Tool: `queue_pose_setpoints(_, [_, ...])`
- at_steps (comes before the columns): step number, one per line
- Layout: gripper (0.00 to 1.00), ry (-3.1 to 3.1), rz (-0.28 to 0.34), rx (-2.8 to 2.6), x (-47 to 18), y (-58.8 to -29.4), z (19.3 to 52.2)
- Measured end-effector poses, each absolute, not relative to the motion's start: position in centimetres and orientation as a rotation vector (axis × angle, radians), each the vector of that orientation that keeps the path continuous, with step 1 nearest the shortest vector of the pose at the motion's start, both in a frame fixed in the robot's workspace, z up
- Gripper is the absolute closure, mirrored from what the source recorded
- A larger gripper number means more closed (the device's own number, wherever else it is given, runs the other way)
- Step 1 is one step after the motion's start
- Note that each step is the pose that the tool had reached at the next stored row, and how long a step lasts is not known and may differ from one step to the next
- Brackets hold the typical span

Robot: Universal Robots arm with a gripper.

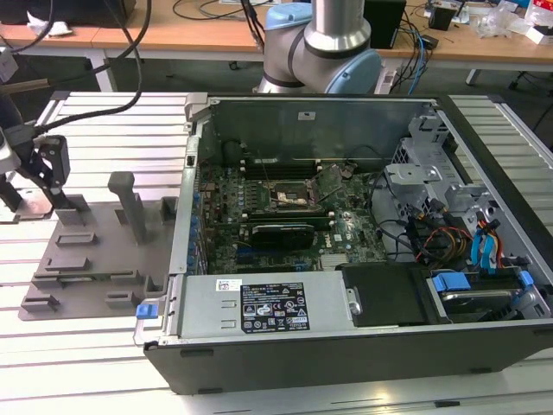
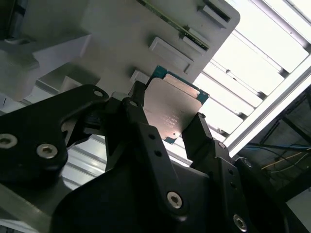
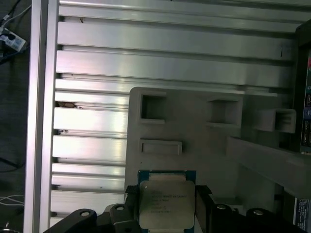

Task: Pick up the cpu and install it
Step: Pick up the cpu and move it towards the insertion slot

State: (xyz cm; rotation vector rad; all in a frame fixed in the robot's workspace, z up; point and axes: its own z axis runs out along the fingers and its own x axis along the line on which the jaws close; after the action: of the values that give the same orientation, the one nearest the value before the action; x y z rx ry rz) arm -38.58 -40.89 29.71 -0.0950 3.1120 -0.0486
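Grey fixture tray (image 3: 194, 150), tool (image 3: 166, 194) pointing down, clasping cpu (image 3: 167, 206)

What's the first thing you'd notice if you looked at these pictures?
The big open computer case, with its green motherboard laid bare, fills the middle of the exterior view on a slatted metal table. In both wrist views the shiny silver cpu catches the light, pinched between the gripper's black fingers, close to the grey fixture tray.
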Motion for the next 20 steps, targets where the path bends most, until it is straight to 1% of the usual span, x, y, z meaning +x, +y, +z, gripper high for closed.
queue_pose_setpoints(20, [0.45,3.112,-0.049,-0.095,-38.6,-40.9,33.4])
